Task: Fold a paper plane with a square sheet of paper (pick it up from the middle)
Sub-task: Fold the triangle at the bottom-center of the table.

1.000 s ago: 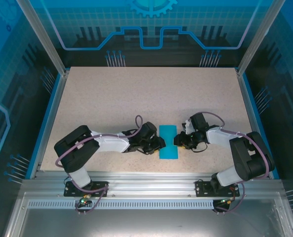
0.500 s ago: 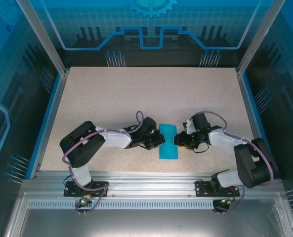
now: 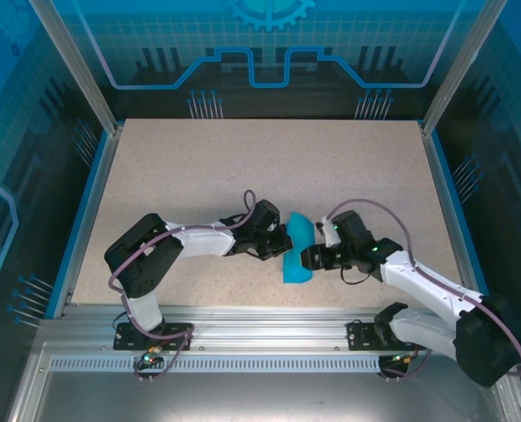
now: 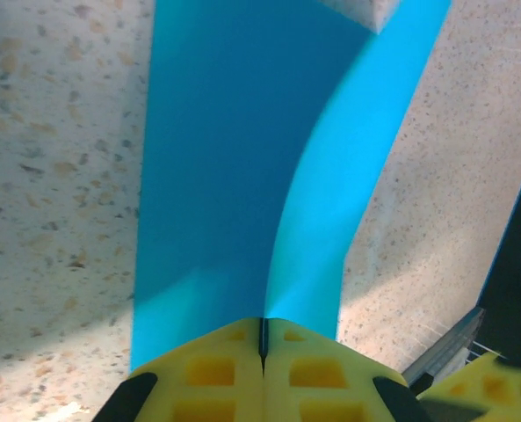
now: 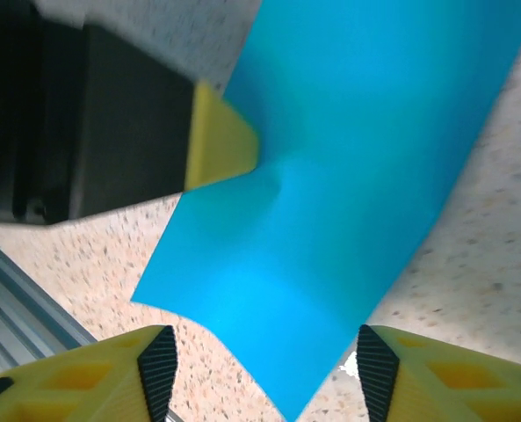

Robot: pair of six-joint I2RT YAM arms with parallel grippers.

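Lifted since 1 second ago, the paper (image 3: 300,233) bows up, pinched at 9 o'clock by the left gripper (image 3: 283,245), with the right gripper (image 3: 307,257) spread at 3 o'clock.

No writing or label is readable anywhere.

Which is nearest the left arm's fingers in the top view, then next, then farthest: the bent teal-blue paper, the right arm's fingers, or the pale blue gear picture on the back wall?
1. Bent teal-blue paper: pinched in the shut left fingers, mid-table.
2. Right fingers, open: at the paper's right side.
3. Pale blue gear picture: far away, back wall.
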